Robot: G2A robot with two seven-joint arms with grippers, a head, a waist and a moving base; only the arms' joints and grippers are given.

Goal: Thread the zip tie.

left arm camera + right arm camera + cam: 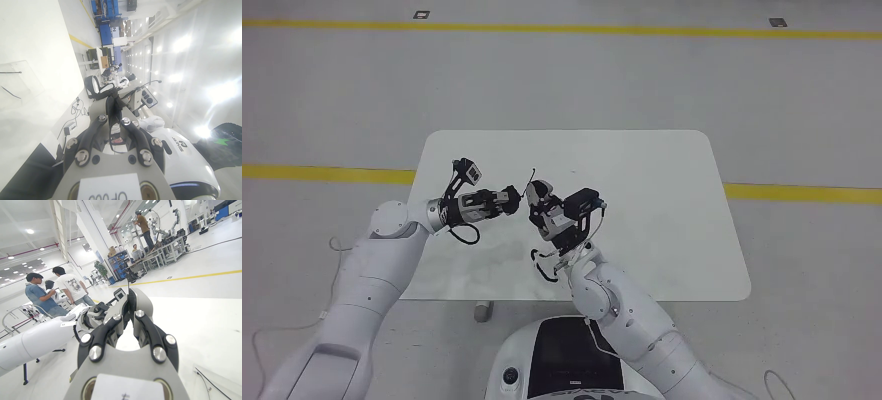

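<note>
The jaws of the right arm (604, 287) were pressed shut on the zip tie (127, 281). A thin black length of it stood straight out past their tips, so its long axis ran on from the jaws, away from the robot and towards the far side of the table (672, 190). In the left wrist view the free end (159, 81) seemed to carry a small block, probably the head, though it was too small to be sure.

The jaws of the left arm (392, 245) were also narrow, closed on a fine black strand (111, 136) that trailed back between them towards the wrist. It looked like the tie's other part, but I could not tell whether it was the same strap.

From above, the two sets of jaws met tip to tip, just beside each other, with the upright strap between them and slightly beyond. The right jaws looked the nearer to that free end, so the coming move probably depends on lining the end the left jaws hold with the strap's axis, with very little gap to work in.

All this was held above the table, well inside its edges, with broad bare surface on the right arm's side. Spare ties (11, 72) lay in a clear tray (28, 79) on the table, well apart from the jaws.
</note>
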